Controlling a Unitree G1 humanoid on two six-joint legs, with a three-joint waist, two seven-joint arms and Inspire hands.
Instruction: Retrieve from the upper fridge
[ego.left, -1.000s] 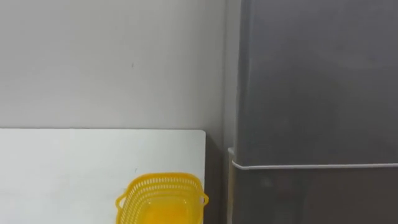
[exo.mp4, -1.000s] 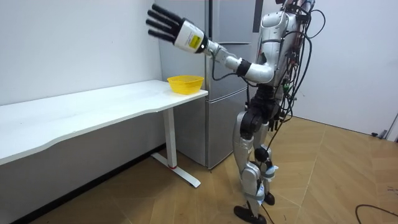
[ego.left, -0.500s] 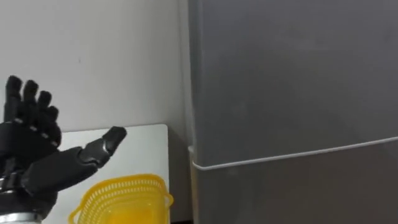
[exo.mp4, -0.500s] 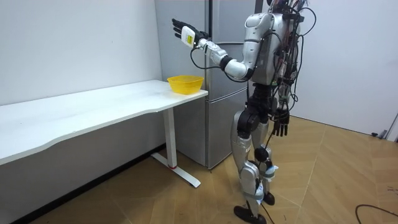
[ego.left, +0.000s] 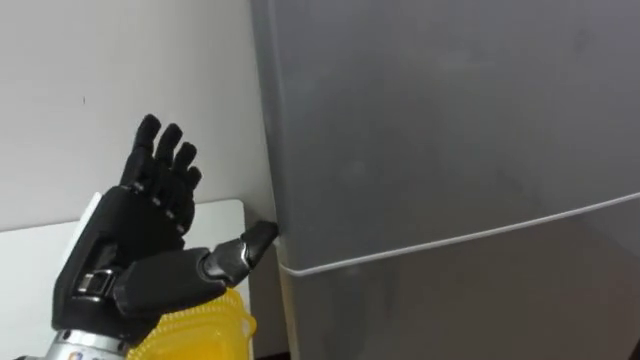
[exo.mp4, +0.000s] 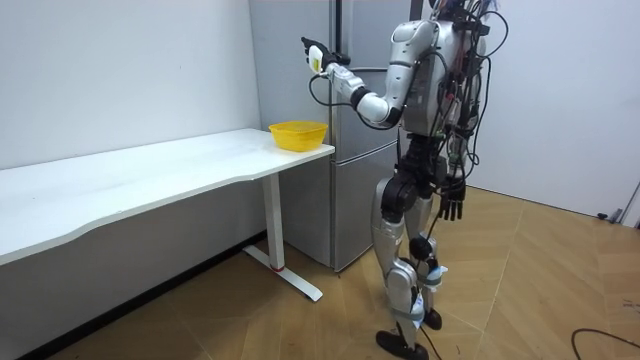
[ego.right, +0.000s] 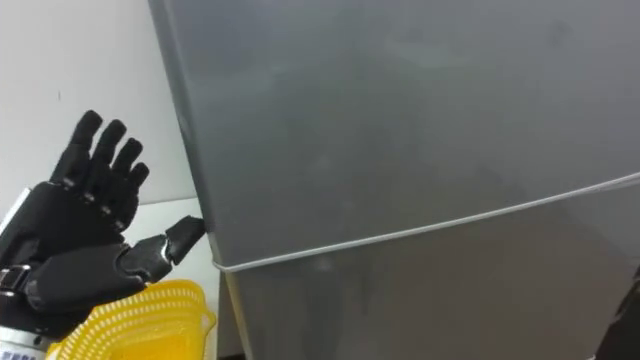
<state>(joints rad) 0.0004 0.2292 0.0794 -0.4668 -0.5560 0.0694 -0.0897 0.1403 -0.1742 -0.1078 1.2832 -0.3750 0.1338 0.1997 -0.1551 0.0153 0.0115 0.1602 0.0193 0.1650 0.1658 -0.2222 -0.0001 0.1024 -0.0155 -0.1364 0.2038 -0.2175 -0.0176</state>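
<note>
The grey fridge stands with both doors closed; a pale seam divides the upper door from the lower one. My left hand is raised at the fridge's left edge, open, fingers spread upward, holding nothing. Its thumb tip reaches the upper door's left edge just above the seam; I cannot tell whether it touches. In the room view the left hand is up at the fridge, and my right hand hangs at my side with relaxed fingers.
A yellow mesh basket sits on the white table at its end beside the fridge, just under my left hand. A white wall lies behind the table. I stand on a wooden floor in front of the fridge.
My left arm has swung from over the table toward the fridge's left edge. The eye view has shifted right, so the fridge takes up more of it. The right hand stays down.
</note>
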